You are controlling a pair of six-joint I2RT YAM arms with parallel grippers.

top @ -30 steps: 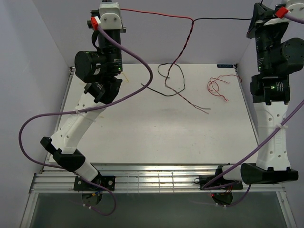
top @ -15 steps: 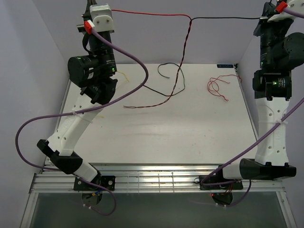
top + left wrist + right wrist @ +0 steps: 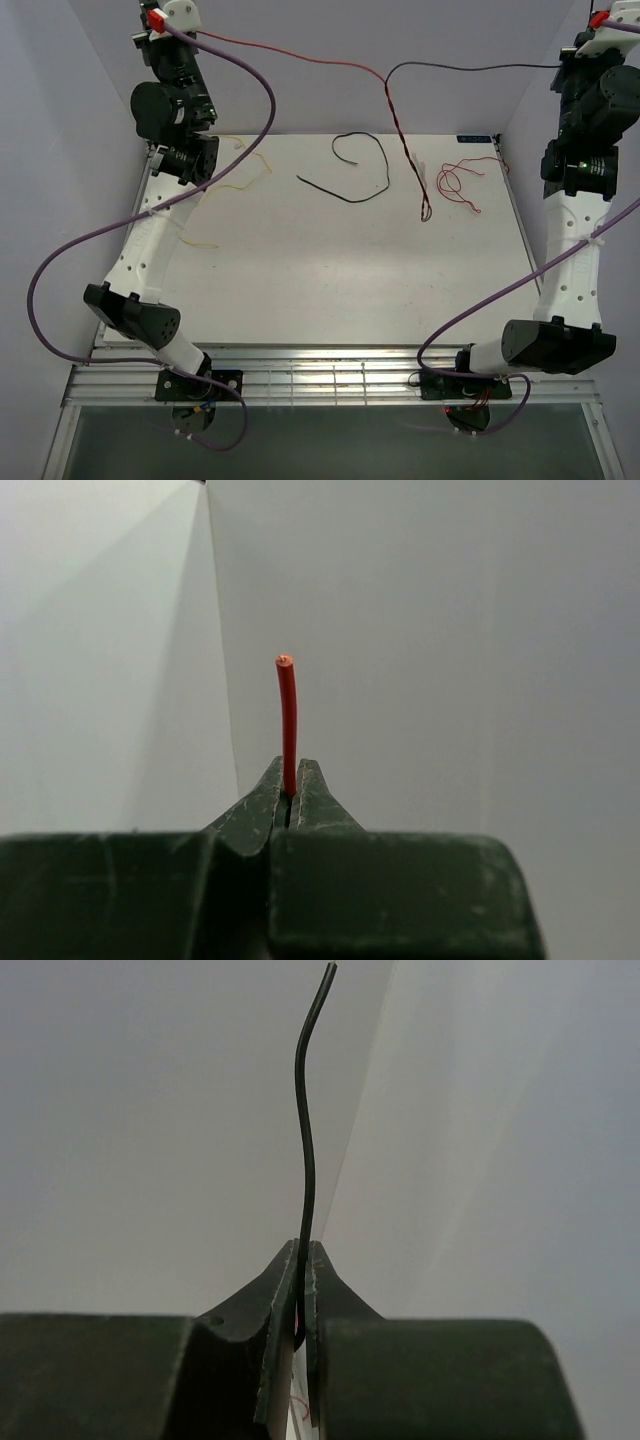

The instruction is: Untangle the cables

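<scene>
High above the flat white table [image 3: 330, 290], the left gripper [image 3: 290, 780] is squeezed tight on a thin red wire [image 3: 288, 715] and the right gripper [image 3: 303, 1265] is squeezed tight on a thin black wire [image 3: 304, 1160]. The two wires meet in the air and hang down twisted over the table's back right part. On the table lie a loose black wire [image 3: 350, 200], a curly red wire [image 3: 450, 182] and a yellow wire [image 3: 240, 184].

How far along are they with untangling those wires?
Done: the loose black wire, curly red wire and yellow wire lie apart on the table. In hand: the left gripper pinches the long red wire, the right gripper the long black wire, both raised. Left: their twisted stretch hangs wound together.
</scene>
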